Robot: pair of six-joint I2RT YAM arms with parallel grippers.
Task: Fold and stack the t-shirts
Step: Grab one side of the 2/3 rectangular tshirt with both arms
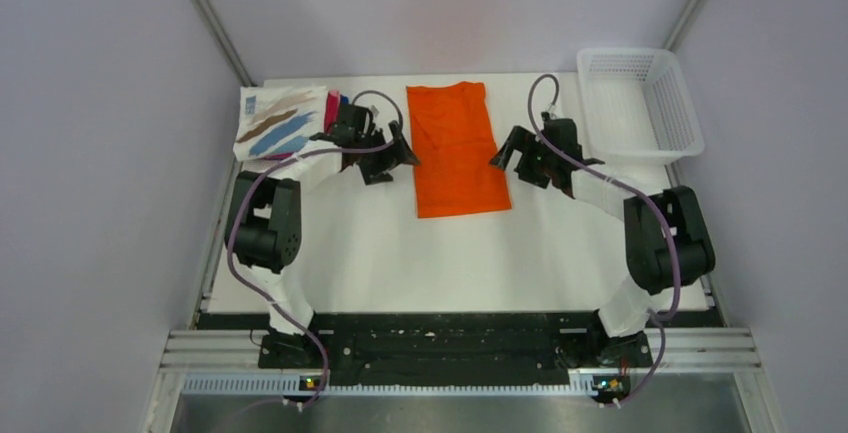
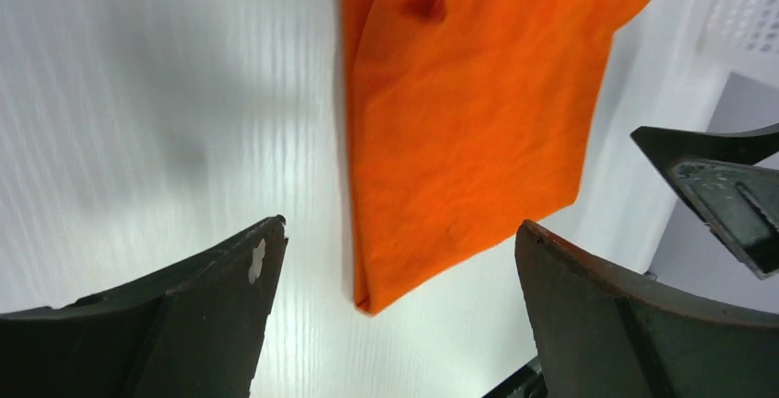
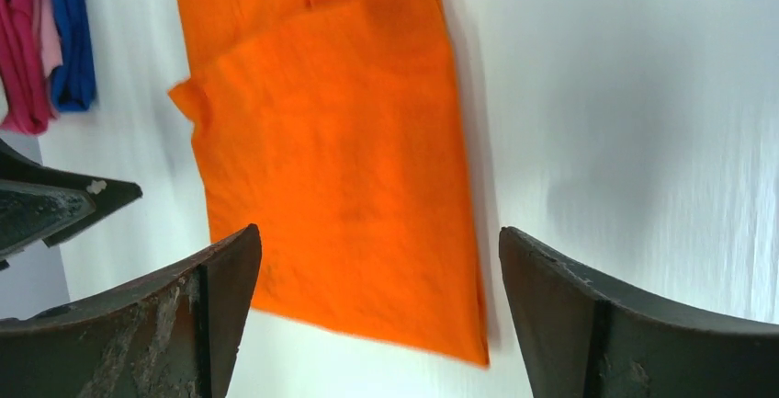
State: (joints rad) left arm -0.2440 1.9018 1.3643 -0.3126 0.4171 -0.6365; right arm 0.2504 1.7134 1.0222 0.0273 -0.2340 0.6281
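**Item 1: orange t-shirt [image 1: 458, 149].** It is lying flat on the table [image 1: 400, 253], toward the far edge and between the two arms. It is already narrowed into a long panel, and the wrist views are showing one side flap turned in over the body. We are judging that the lengthwise folds are done and a crosswise fold is remaining.

**Item 2: left gripper [image 1: 392, 161].** It is sitting just beside the shirt's left edge. Its jaws are standing wide apart and holding nothing. We are reading this placement as lining up on the long edge. It is not touching the table.

**Item 3: right gripper [image 1: 512, 165].** It is mirroring the left at the shirt's right edge, with its jaws likewise spread and carrying nothing. We are judging that the pair is flanking the panel so that both edges can be lifted together and the cloth kept square.

**Item 4: folded stack [image 1: 285, 121].** It is resting at the far left corner. The white printed tee [image 1: 275, 125] is on top, and the pink/red tee [image 3: 23, 39] and blue tee [image 3: 72, 30] are showing at its side. We are taking this as the destination, kept apart from the folding area.

**Item 5: basket [image 1: 640, 101].** This white mesh basket is standing at the far right corner, well apart from the shirt and taking no part here.
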